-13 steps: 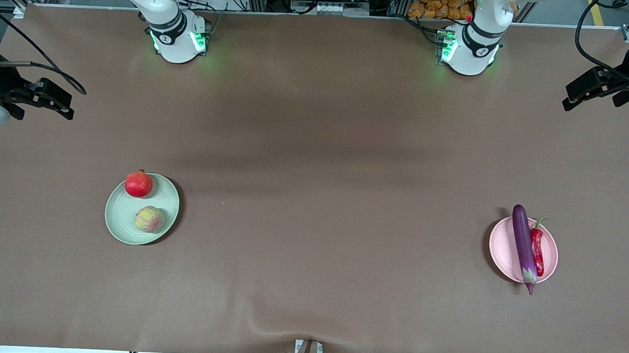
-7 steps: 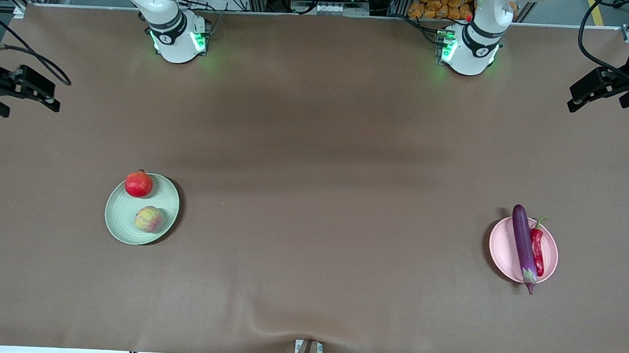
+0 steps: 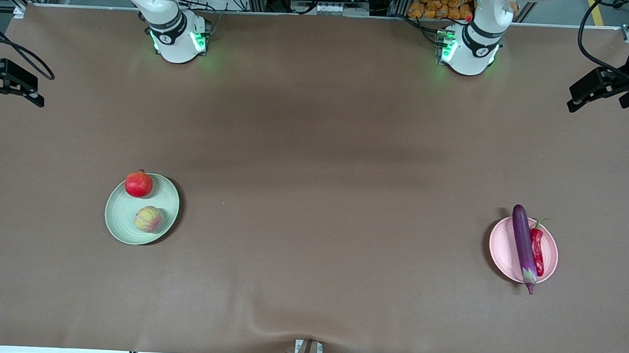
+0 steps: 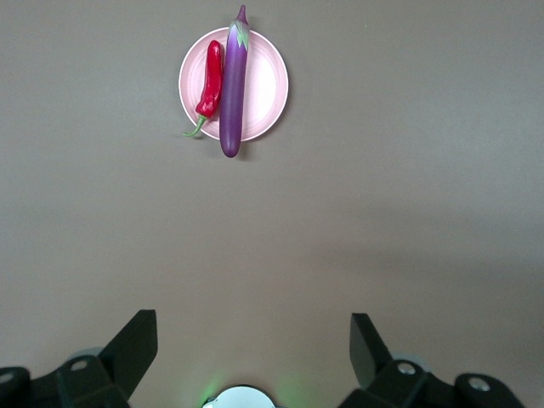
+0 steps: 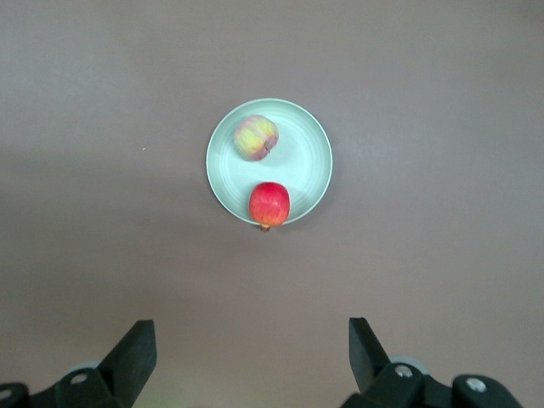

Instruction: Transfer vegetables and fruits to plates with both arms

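A pale green plate [image 3: 120,219] [image 5: 313,157] toward the right arm's end of the table holds a red pomegranate-like fruit [image 3: 139,184] [image 5: 269,204] and a blushed peach [image 3: 149,219] [image 5: 256,137]. Toward the left arm's end, a pale pink plate [image 3: 502,250] [image 4: 265,85] carries a long purple eggplant [image 3: 523,245] [image 4: 232,85] with a red chili pepper [image 3: 536,251] [image 4: 210,81] beside it. My right gripper [image 3: 15,108] [image 5: 252,340] hangs open and empty over that arm's end edge of the table. My left gripper [image 3: 595,107] [image 4: 253,340] hangs open and empty over the table's other end.
A brown cloth covers the table, with a wrinkle [image 3: 285,331] at the middle of the edge nearest the front camera. The right arm's base [image 3: 179,40] and the left arm's base [image 3: 469,53] stand along the edge farthest from it.
The right gripper has drawn back from the green plate toward its end edge of the table. The left gripper has stayed in place. Fruits and vegetables have not moved.
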`<action>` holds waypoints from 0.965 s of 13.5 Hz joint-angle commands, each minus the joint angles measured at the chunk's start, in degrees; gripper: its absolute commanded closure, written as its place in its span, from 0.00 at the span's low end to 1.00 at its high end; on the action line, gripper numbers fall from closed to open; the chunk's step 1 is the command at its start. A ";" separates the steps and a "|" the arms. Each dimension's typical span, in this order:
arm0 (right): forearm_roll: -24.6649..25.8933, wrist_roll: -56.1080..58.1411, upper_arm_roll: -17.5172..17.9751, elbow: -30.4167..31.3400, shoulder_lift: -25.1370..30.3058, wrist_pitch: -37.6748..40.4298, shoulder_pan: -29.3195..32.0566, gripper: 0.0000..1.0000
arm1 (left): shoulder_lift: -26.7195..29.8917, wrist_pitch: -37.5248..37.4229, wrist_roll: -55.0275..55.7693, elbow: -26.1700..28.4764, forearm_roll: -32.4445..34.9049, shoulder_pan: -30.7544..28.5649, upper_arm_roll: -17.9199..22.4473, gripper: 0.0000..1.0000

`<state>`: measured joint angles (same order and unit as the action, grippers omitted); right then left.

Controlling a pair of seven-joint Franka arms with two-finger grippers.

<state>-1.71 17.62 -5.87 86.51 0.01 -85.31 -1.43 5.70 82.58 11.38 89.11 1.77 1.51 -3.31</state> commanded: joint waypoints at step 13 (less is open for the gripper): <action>2.68 -4.08 1.04 -1.25 -0.28 2.96 0.28 0.00 | -0.34 -3.29 -0.65 -3.50 1.22 -0.02 0.23 0.00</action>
<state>-0.16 14.48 -5.48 86.48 -0.01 -83.43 -1.40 5.81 81.56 11.38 87.83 1.82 1.45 -3.06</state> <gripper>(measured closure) 0.000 0.000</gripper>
